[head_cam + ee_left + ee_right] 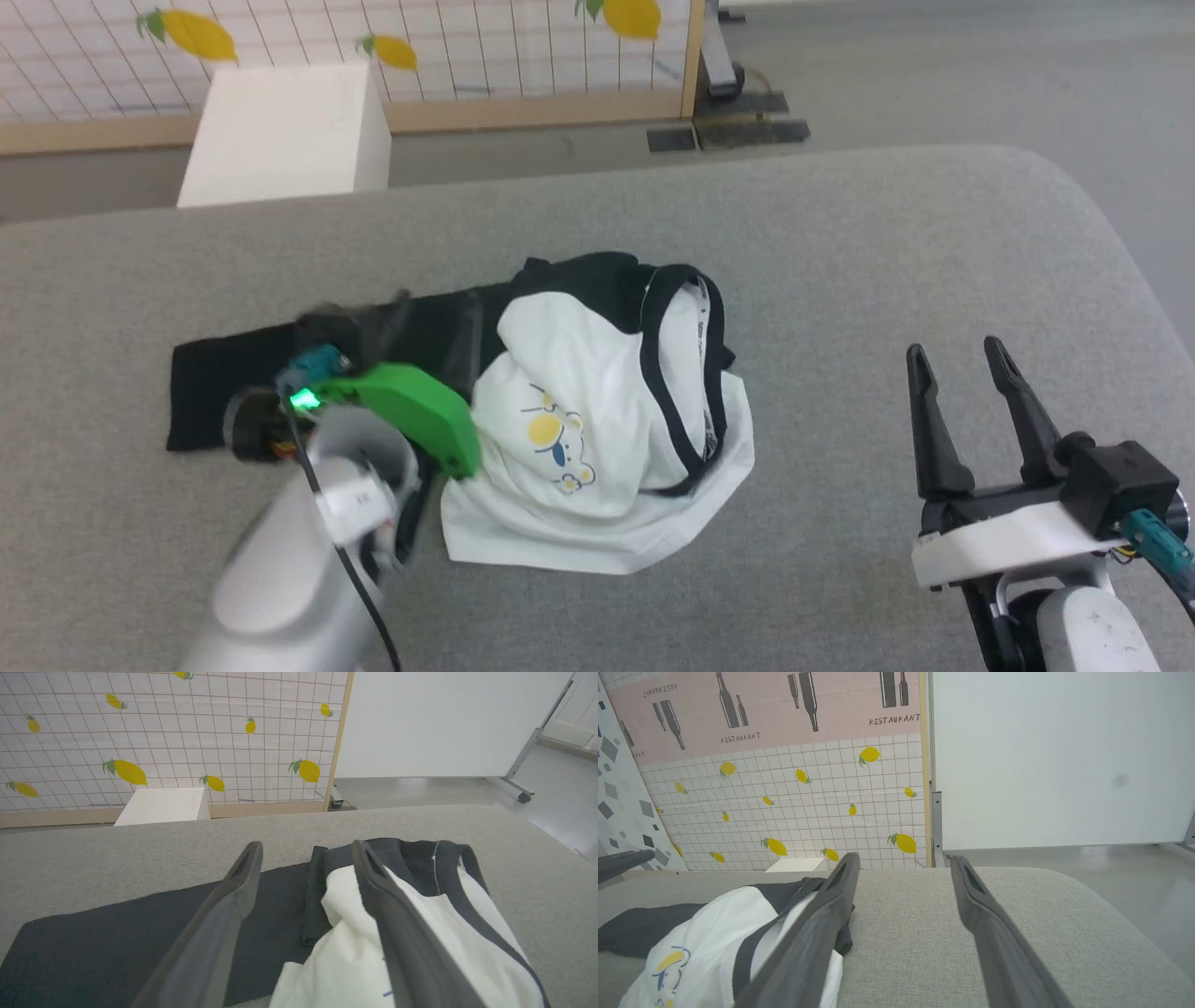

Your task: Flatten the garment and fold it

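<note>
The garment [597, 420] lies bunched in the middle of the grey table [840, 243]. Its white body is crumpled, with the black neck trim [677, 373] looping on top and a small yellow-blue print [551, 439] facing up. One black sleeve [215, 383] stretches flat to the left. My left gripper [369, 322] is blurred above that sleeve near the shoulder. In the left wrist view it [306, 851] stands open over the sleeve [117, 942] and the white body [345, 952], gripping nothing. My right gripper [962, 359] is open over bare table, right of the garment [714, 933].
A white box [285, 131] stands beyond the table's far edge, in front of a lemon-patterned partition [467, 37]. The table's right corner [1074, 196] is rounded, with grey floor past it. A white board on casters [448, 723] stands further back.
</note>
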Tool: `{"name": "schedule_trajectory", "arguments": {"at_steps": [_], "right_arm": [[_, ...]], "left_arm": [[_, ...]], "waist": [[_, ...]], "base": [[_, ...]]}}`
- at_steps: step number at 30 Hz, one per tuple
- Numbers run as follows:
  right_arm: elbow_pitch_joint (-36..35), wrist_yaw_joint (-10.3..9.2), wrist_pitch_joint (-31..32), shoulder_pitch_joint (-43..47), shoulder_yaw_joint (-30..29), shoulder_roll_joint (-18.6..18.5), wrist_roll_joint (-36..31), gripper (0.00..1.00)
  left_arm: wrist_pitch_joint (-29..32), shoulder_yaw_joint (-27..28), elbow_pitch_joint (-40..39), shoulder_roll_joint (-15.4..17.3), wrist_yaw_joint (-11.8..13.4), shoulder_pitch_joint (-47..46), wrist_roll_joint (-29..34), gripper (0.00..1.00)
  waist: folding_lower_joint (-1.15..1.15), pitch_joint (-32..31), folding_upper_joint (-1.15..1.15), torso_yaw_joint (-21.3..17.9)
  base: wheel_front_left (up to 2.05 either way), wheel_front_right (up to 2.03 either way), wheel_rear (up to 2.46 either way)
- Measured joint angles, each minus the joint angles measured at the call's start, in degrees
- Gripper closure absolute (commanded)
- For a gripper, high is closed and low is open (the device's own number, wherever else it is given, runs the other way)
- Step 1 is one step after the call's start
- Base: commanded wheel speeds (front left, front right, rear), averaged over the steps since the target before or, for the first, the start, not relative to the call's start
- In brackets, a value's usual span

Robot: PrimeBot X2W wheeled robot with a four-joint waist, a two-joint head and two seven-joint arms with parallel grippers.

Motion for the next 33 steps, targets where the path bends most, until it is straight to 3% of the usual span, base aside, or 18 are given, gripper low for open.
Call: {"name": "schedule_trajectory", "arguments": {"at_steps": [5,9,18,23,24,26,30,33], "right_arm": [[-0.42,0.0,-0.22,-1.81,0.74,0.0,0.55,0.0],[-0.12,0.0,-0.75,-4.52,2.26,0.0,1.26,0.0],[1.51,0.0,-1.83,-8.86,4.79,0.0,3.05,0.0],[2.67,0.0,-2.09,-9.27,5.42,-0.01,3.6,0.0],[2.82,0.0,-2.09,-9.27,5.42,-0.01,3.61,0.0],[2.87,0.0,-2.21,-9.27,5.34,-0.01,3.66,0.0],[2.93,0.0,-2.25,-9.24,5.05,-0.03,3.66,0.0],[3.03,0.0,-2.25,-9.07,4.76,-0.01,3.48,0.0]], "left_arm": [[2.03,-0.09,5.32,2.5,0.58,-7.1,2.56,0.0],[6.68,-1.44,11.35,4.71,-1.4,-14.58,4.02,0.0],[25.71,-3.02,23.34,5.67,-5.58,-25.42,2.38,0.0],[33.88,-2.78,25.37,6.21,-6.01,-29.36,0.45,0.0],[35.94,-2.7,25.5,6.49,-6.47,-29.93,-0.34,0.42],[39.57,-2.4,25.39,6.92,-7.28,-30.52,-1.72,1.0],[43.01,-2.5,23.24,6.6,-9.45,-29.26,-4.22,1.0],[38.45,-2.55,20.39,6.64,-9.92,-25.56,-4.3,1.0]], "waist": [[0.0,3.7,0.0,-0.61],[0.0,7.55,0.0,-1.47],[0.01,16.01,0.0,-4.72],[0.01,18.81,0.0,-7.07],[0.0,19.13,0.0,-7.57],[0.01,19.45,0.0,-8.33],[0.01,18.69,0.0,-8.82],[0.01,17.39,0.0,-8.75]], "base": [[0.0,0.0,0.0],[0.0,0.0,0.0],[0.0,0.0,0.0],[0.0,0.0,0.0],[0.0,0.0,0.0],[0.0,0.0,0.0],[0.0,0.0,0.0],[0.0,0.0,0.0]]}}
